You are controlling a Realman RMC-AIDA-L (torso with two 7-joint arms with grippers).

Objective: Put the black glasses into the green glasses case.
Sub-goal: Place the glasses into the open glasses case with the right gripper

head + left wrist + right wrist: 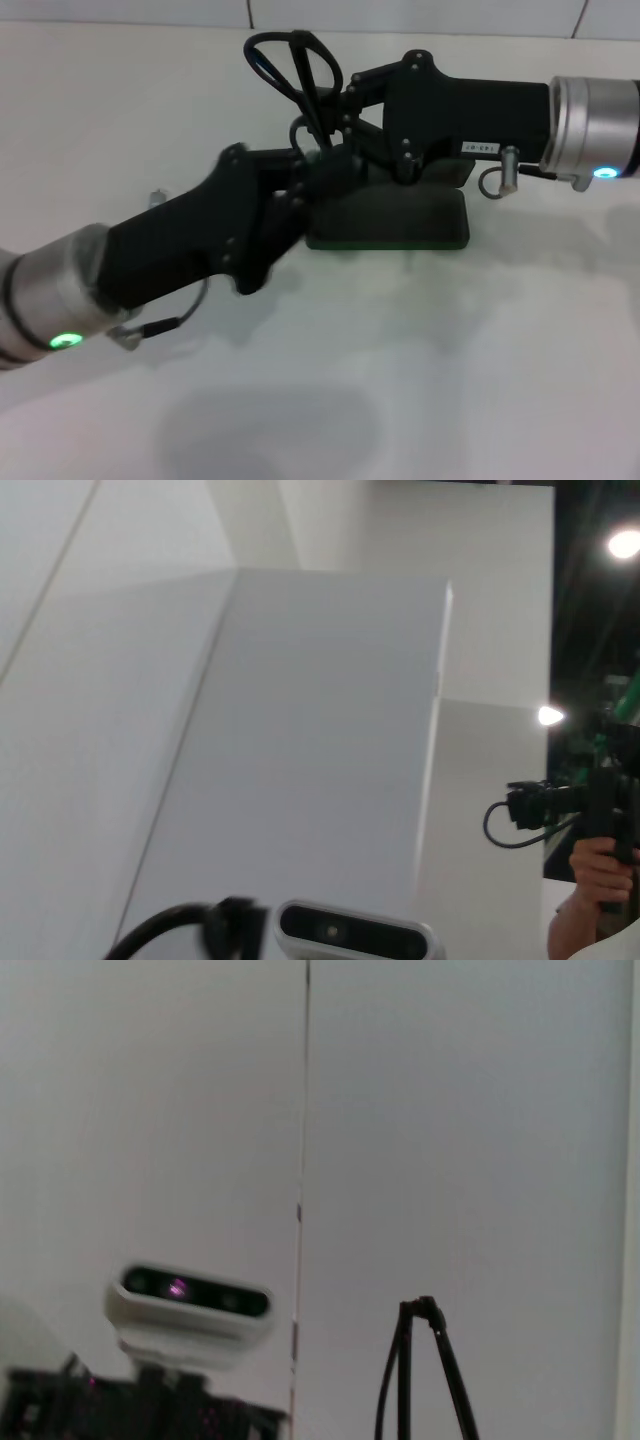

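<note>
Here, black glasses (295, 65) aloft over the far left end of the green glasses case (395, 222).
Folded thin black frame, jaws of right gripper (325, 105) clamped on it; left gripper (318, 172) meets it, jaw state unclear; white table (420, 370) bare nearside.

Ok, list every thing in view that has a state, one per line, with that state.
black glasses: off the table, raised above the case's far-left end, temple arms folded and crossed.
green glasses case: lying flat on the table, glasses not inside; open or shut cannot be told.
left gripper: at the case's left end.
right gripper: at the glasses' lower part, over the case.
</note>
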